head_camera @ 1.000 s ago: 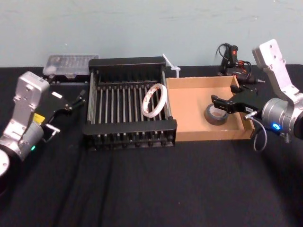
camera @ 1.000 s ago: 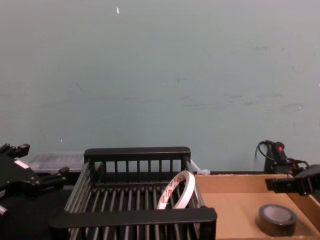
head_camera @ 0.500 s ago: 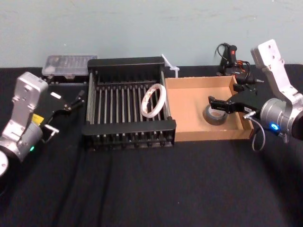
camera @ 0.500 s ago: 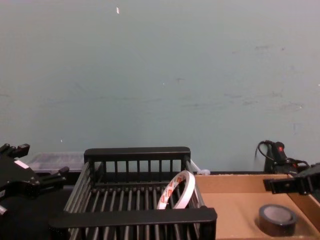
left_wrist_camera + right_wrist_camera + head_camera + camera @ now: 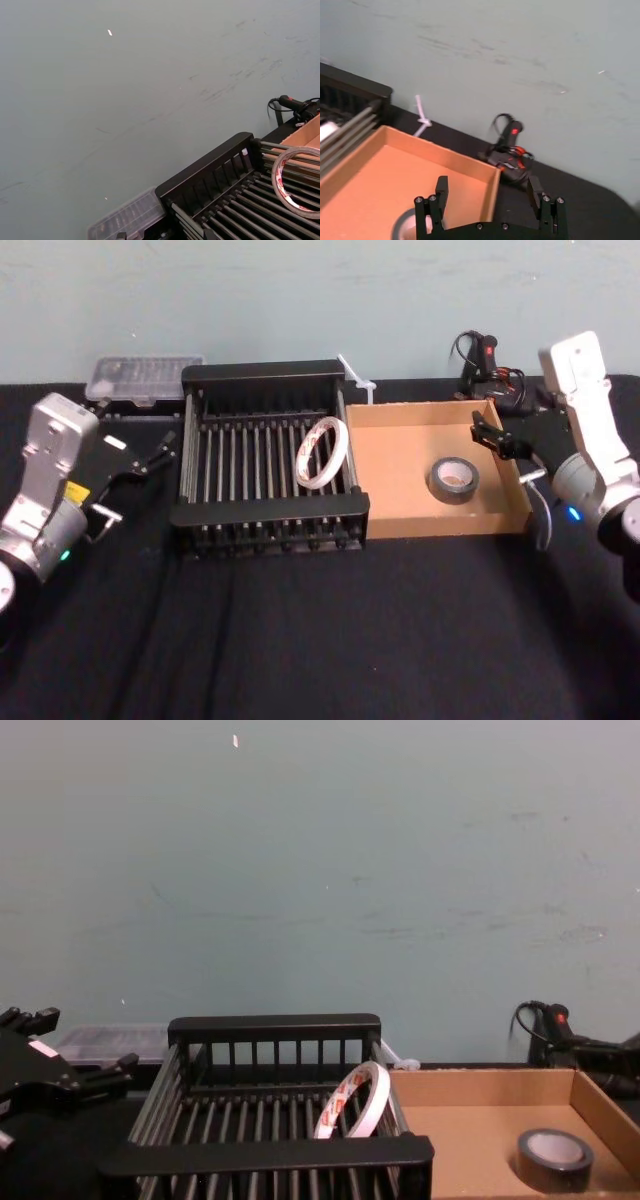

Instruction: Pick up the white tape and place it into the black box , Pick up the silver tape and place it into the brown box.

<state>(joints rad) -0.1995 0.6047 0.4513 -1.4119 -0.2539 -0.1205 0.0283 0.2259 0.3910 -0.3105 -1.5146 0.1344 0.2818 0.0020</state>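
The white tape [image 5: 323,453] [image 5: 352,1100] [image 5: 295,180] stands on edge inside the black box [image 5: 270,508] [image 5: 270,1152] [image 5: 205,172], leaning by its right wall. Flat on the floor of the brown box [image 5: 445,525] [image 5: 480,1086] [image 5: 440,155] lies the silver tape [image 5: 453,480] [image 5: 555,1158] [image 5: 405,227]. My right gripper [image 5: 487,432] [image 5: 487,192] hovers open and empty at that box's far right wall, apart from the roll. My left gripper [image 5: 150,452] [image 5: 80,1040] rests open and empty left of the black box.
A clear plastic case [image 5: 145,375] [image 5: 110,1042] [image 5: 130,220] sits behind the left gripper. A black and red tool with cables [image 5: 490,365] [image 5: 507,150] [image 5: 555,1025] lies behind the brown box, a white zip tie [image 5: 358,377] [image 5: 421,117] between the boxes. The teal wall closes the back.
My right gripper has drawn back to the right, from over the silver tape to the brown box's right wall. The roll stays on the tray floor. The left arm is still.
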